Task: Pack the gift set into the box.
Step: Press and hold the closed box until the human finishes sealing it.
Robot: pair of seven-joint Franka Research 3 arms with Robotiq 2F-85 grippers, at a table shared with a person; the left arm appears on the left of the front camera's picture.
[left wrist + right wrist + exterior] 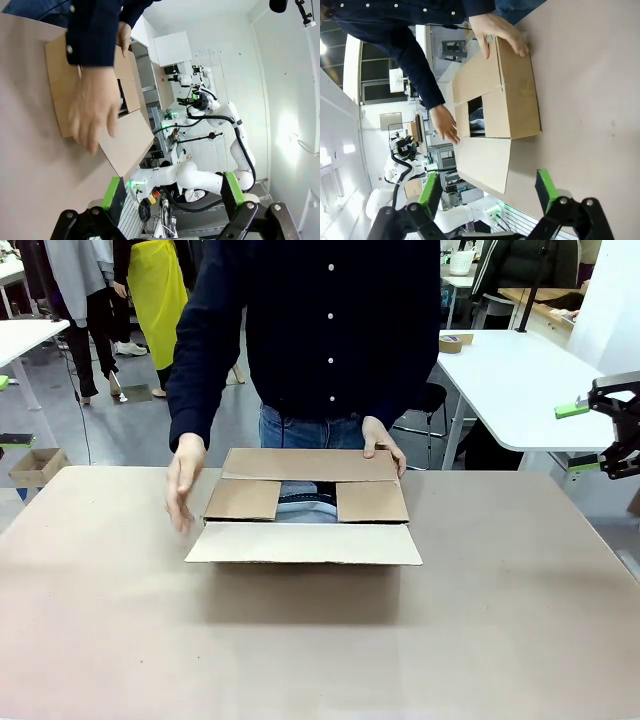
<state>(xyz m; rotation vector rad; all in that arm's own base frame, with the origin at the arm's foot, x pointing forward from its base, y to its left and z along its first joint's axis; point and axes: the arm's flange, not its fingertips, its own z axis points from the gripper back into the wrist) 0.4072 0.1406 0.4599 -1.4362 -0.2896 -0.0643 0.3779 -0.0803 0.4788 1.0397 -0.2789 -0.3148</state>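
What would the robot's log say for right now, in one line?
box: near flap open, other flaps folded | person: one hand beside box, other hand at far corner | left jaws open | right jaws open

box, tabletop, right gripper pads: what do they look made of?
The box: brown cardboard, matte, with creased fold lines at the flaps; probably corrugated, though no cut edge shows clearly. The table: smooth, matte beige top, maybe laminate or coated board; the look leaves it open. The pads of the right gripper: bright green, smooth, likely rubber or plastic.
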